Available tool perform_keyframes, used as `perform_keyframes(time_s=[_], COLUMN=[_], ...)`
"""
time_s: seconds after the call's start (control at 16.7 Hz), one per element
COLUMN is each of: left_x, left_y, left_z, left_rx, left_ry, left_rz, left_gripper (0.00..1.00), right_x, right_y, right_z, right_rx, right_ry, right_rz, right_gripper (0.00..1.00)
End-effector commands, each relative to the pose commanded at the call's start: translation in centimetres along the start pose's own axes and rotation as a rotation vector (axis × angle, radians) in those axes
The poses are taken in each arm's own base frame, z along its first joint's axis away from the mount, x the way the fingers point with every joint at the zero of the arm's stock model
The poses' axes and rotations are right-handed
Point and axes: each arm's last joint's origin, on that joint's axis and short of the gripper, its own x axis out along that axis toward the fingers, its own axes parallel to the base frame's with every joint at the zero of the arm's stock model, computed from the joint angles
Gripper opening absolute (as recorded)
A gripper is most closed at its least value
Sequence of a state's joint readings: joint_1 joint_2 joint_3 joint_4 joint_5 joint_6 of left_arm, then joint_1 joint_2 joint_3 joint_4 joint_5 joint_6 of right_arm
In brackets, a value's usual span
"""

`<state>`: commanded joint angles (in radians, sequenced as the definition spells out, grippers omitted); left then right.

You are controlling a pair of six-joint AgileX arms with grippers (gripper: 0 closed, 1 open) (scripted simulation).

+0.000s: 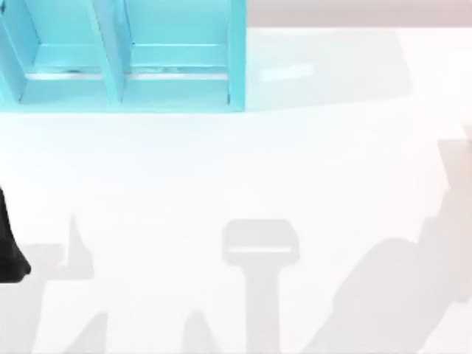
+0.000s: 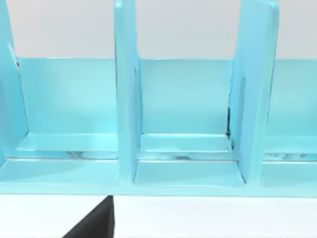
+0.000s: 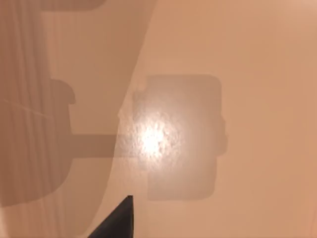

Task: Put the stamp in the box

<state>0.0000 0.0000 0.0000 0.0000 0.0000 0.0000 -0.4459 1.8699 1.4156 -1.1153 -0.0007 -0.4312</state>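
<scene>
Box (image 1: 236, 51): a pale blue, open-topped case split by upright dividers into side-by-side compartments. You see it at the far left of the table (image 1: 221, 169), against the far edge, with its right wall close to the table's middle line. From above you can count two whole compartments and part of a third at the left edge.

Left wrist view: the box (image 2: 125, 99) seen from its open front. Two dividers stand upright, and a low lip runs along the front of each compartment floor. The white table (image 2: 208, 218) lies just in front of it. A dark tip of the left claw (image 2: 94, 225) sits at the lower edge, short of the box. You cannot tell whether this claw is wide or narrow.

Top view, left edge: a dark part of the left arm (image 1: 9, 247), well apart from the box.

Right wrist view: the right claw (image 3: 116, 220) shows as one dark tip above bare table (image 3: 257, 59), beside a blocky shadow (image 3: 183, 134). You cannot tell how wide it is set.
</scene>
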Motion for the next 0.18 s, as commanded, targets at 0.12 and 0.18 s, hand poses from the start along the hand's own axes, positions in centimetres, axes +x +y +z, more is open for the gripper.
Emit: perform_keyframes(time_s=[0.12,0.18], left_x=[0.0,0.0], left_y=[0.0,0.0], left_z=[0.0,0.0], left_rx=[0.0,0.0], left_ry=[0.0,0.0], left_rz=[0.0,0.0], left_gripper=[1.0,1.0], right_x=[0.0,0.0], right_y=[0.0,0.0], right_z=[0.0,0.0], right_rx=[0.0,0.0], right_ry=[0.0,0.0], right_rz=[0.0,0.0], right_gripper=[1.0,1.0])
